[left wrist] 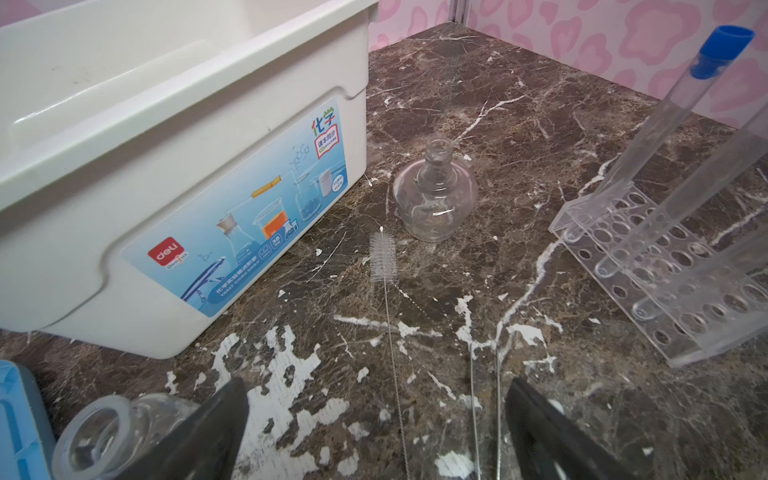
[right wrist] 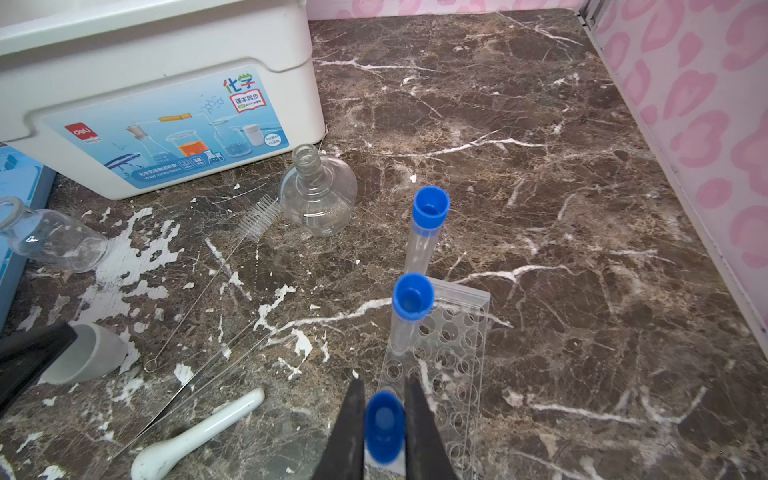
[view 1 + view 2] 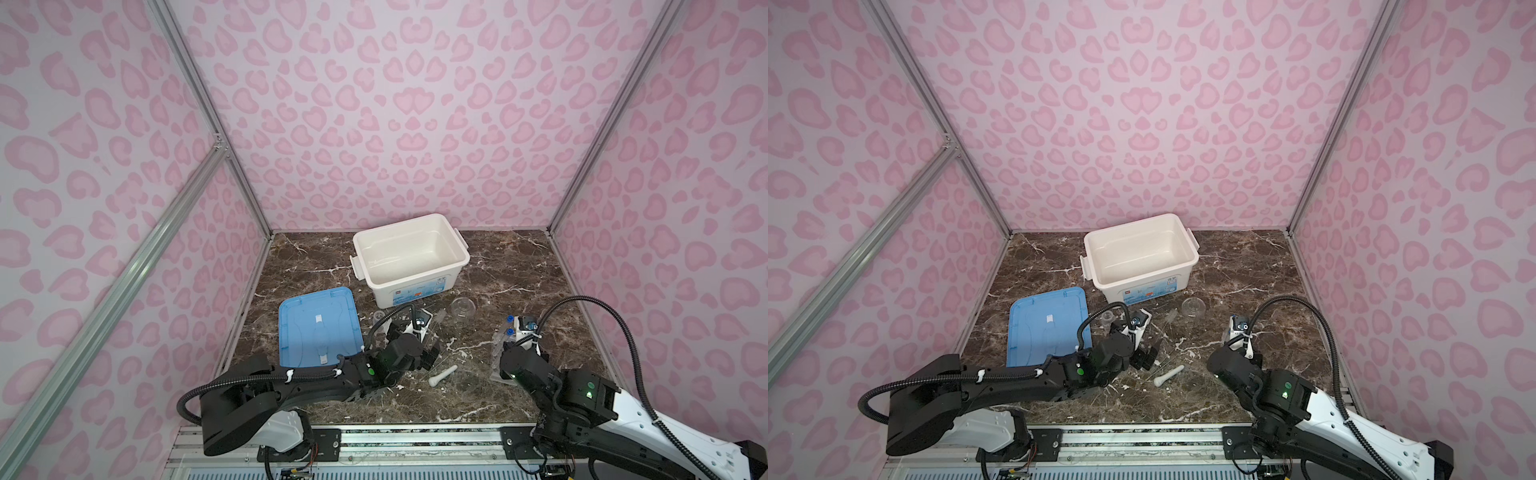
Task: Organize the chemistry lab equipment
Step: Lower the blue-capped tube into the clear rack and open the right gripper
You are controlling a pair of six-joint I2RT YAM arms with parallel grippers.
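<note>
Right end effector (image 2: 384,399) clamped on blue-capped test tube (image 2: 384,428) at tube rack (image 3: 497,365), lower right in a top view; left end effector (image 1: 374,399) spread wide, empty, over counter (image 1: 540,124).

A glossy, chipped brown-marble tabletop (image 3: 519,270) carries a smooth white plastic bin (image 3: 386,291), clear plastic rack (image 2: 453,345) and glossy white pestle (image 2: 199,432).

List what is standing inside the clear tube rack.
The tube rack holds the far test tube, the middle test tube and the near test tube, which the right gripper is shut on. Other visible holes are bare; the gripper covers the rack's near end.
</note>
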